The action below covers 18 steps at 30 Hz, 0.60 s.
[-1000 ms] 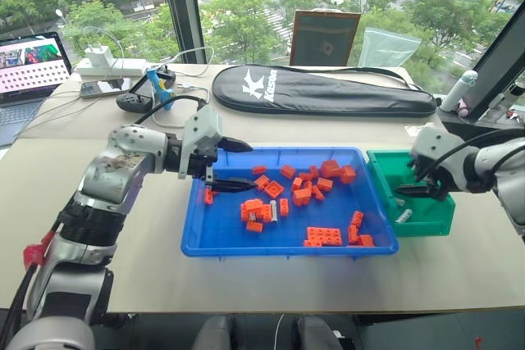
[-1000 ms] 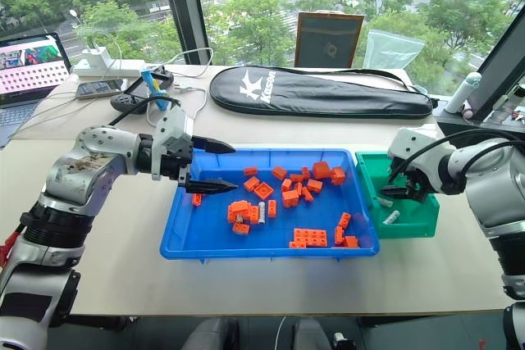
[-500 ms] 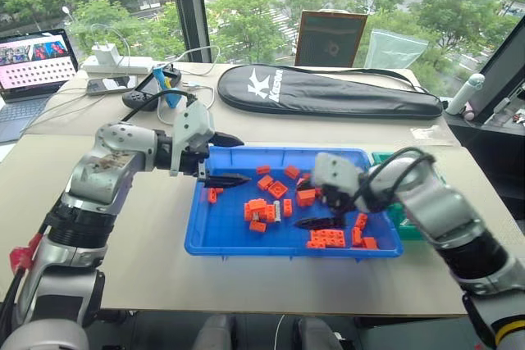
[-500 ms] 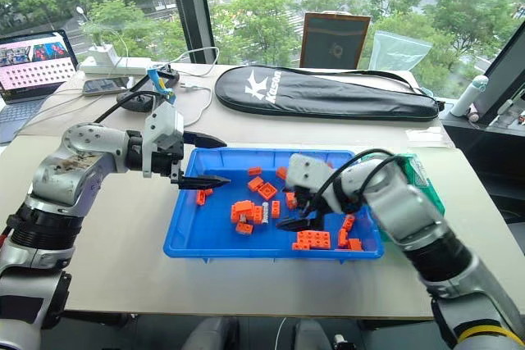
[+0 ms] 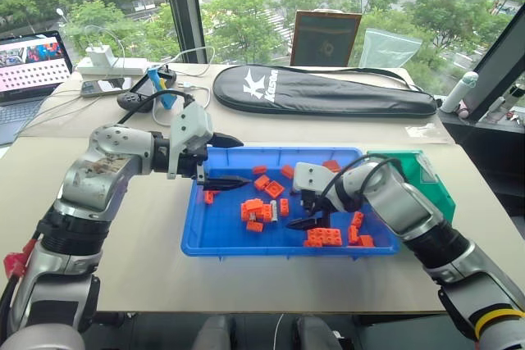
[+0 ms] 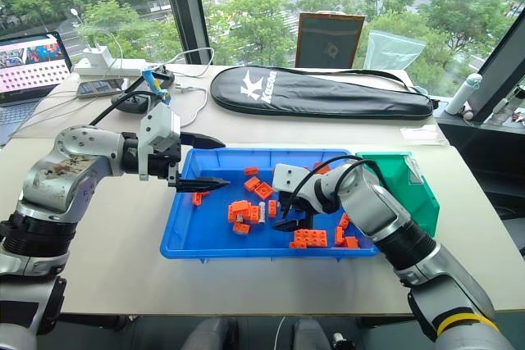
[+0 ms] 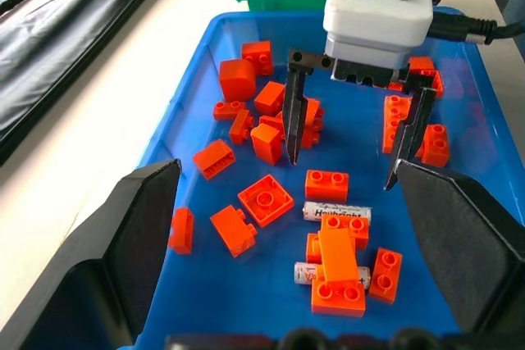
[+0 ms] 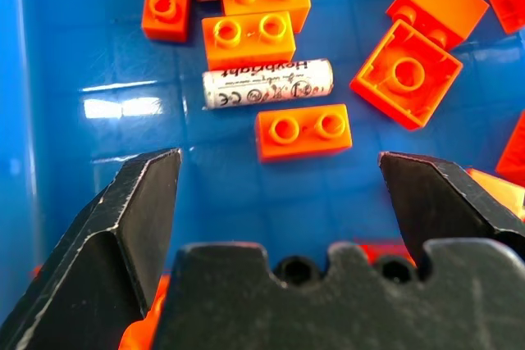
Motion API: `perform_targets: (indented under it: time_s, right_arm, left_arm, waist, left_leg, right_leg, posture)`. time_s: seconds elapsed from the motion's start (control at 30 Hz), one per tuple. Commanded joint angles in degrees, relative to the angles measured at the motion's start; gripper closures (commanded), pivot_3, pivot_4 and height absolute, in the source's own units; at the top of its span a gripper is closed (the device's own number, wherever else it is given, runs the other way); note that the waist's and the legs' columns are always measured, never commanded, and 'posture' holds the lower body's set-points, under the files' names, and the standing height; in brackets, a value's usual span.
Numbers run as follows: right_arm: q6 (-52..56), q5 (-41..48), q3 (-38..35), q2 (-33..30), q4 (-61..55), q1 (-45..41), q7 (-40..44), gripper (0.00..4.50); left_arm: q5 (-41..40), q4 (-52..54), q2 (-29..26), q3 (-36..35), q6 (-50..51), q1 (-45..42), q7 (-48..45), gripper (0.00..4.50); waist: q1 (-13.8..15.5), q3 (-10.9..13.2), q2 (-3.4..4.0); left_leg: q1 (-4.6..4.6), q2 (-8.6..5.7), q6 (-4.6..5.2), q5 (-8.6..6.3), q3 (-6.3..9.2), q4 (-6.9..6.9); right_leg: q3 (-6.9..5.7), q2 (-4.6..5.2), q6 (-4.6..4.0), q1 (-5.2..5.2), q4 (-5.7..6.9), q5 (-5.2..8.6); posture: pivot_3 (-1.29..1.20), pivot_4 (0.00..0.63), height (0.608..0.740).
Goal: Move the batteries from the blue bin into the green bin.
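The right arm has swung from over the green bin (image 5: 426, 176), at the right end of the table (image 5: 123, 268), across to the middle of the blue bin (image 5: 246, 243), so another pick looks to be starting. The right gripper (image 7: 353, 149) now hangs low over the scattered orange bricks (image 7: 264, 199) with its jaws spread wide and nothing between them. The left gripper (image 5: 223, 161) has barely moved: it hovers over the far left corner of the blue bin, open and empty. Two batteries (image 7: 336, 213) lie left of centre in the blue bin, among the bricks and just ahead of the right gripper; one is bare, lying beside a brick (image 8: 299, 132), the other is half buried under a brick. The right arm now covers part of the green bin, so the inside cannot be fully checked for batteries. Whether more batteries hide under the bricks on the right of the blue bin is hard to make out.
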State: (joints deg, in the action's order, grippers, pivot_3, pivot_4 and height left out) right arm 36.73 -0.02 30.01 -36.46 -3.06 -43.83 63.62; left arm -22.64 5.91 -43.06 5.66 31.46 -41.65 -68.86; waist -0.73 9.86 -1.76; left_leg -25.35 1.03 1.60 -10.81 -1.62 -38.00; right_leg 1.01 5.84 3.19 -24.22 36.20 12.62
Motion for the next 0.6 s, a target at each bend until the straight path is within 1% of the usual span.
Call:
perform_targets:
  time_s: [0.03, 0.17, 0.2, 0.23, 0.3, 0.33, 0.4, 0.47, 0.6]
  right_arm:
    - [-1.34, -0.63, -0.1, 1.32, 0.33, -1.45, 0.42, 0.03]
    - [-1.4, -0.99, 0.02, 2.55, 1.08, -1.36, 0.36, 0.03]
    - [-1.39, -1.09, 0.02, 2.75, 1.22, -1.25, 0.33, 0.53]
    - [-1.39, -1.17, 0.0, 2.88, 1.31, -1.12, 0.32, 0.69]
    - [-1.33, -1.23, -0.33, 2.9, 1.32, -0.91, 0.23, 1.43]
    - [-1.3, -1.25, -0.52, 2.87, 1.31, -0.86, 0.16, 1.67]
    - [-1.23, -1.25, -0.75, 2.76, 1.27, -0.85, 0.13, 2.4]
    - [0.02, -0.03, -2.65, 1.04, -0.61, -1.45, 1.34, 3.05]
    - [1.02, 1.15, -5.55, -4.65, -4.58, -2.73, 4.55, 3.05]
  left_arm:
    - [-0.88, 1.76, -0.72, -1.7, -0.1, 0.11, 0.33, 0.0]
    - [-0.86, 1.93, -0.61, -1.61, -0.19, 0.32, 0.51, 0.0]
    - [-0.89, 1.96, -0.58, -1.62, -0.19, 0.34, 0.55, 0.0]
    - [-0.91, 1.97, -0.55, -1.63, -0.2, 0.37, 0.58, 0.0]
    - [-0.99, 1.96, -0.47, -1.65, -0.22, 0.39, 0.6, 0.0]
    - [-1.03, 1.95, -0.45, -1.65, -0.21, 0.4, 0.6, 0.0]
    - [-1.07, 1.95, -0.42, -1.62, -0.21, 0.39, 0.63, 0.0]
    - [-0.99, 1.66, -0.18, -1.4, -0.4, 0.26, 0.61, 0.0]
    - [-0.96, 1.29, 0.0, -1.22, -0.6, 0.05, 0.48, 0.0]
  waist:
    - [0.0, 0.0, 0.0]
    - [0.0, 0.0, 0.0]
    - [0.0, 0.0, 0.0]
    - [0.0, 0.0, 0.0]
    - [0.0, 0.0, 0.0]
    - [0.0, 0.0, 0.0]
    - [0.0, 0.0, 0.0]
    - [0.0, 0.0, 0.0]
    - [0.17, 0.0, 0.0]
  left_leg:
    - [0.0, 0.0, 0.0, 0.0, 0.0, 0.0]
    - [0.0, 0.0, 0.0, 0.0, 0.0, 0.0]
    - [0.0, 0.0, 0.0, 0.0, 0.0, 0.0]
    - [0.0, 0.01, 0.0, 0.0, 0.0, 0.0]
    - [0.0, 0.0, 0.0, 0.0, 0.0, 0.0]
    - [0.0, 0.0, 0.0, 0.0, 0.0, 0.0]
    - [0.0, 0.0, 0.0, 0.0, 0.0, 0.0]
    - [0.0, 0.0, 0.0, 0.0, 0.0, 0.0]
    - [-0.02, -0.01, 0.0, 0.0, 0.0, 0.0]
  right_leg:
    - [0.0, 0.0, 0.0, 0.0, 0.0, 0.0]
    - [0.0, 0.0, 0.0, -0.01, 0.01, 0.0]
    - [0.0, 0.0, 0.0, -0.01, 0.01, 0.0]
    - [0.0, 0.0, 0.0, -0.01, 0.01, 0.0]
    - [0.0, 0.0, 0.0, 0.0, 0.01, 0.0]
    - [0.0, 0.0, 0.0, 0.0, 0.01, 0.0]
    - [0.0, 0.0, 0.0, 0.0, 0.01, 0.0]
    - [0.0, 0.0, 0.0, 0.0, 0.01, 0.0]
    - [0.0, 0.01, 0.0, 0.0, -0.01, 0.0]
  posture:
    - [0.0, 0.15, 0.74]
    - [0.0, 0.15, 0.74]
    - [0.0, 0.15, 0.74]
    - [0.0, 0.15, 0.74]
    - [0.0, 0.15, 0.74]
    - [0.0, 0.15, 0.74]
    - [0.0, 0.15, 0.74]
    - [0.0, 0.15, 0.74]
    - [0.0, 0.15, 0.74]
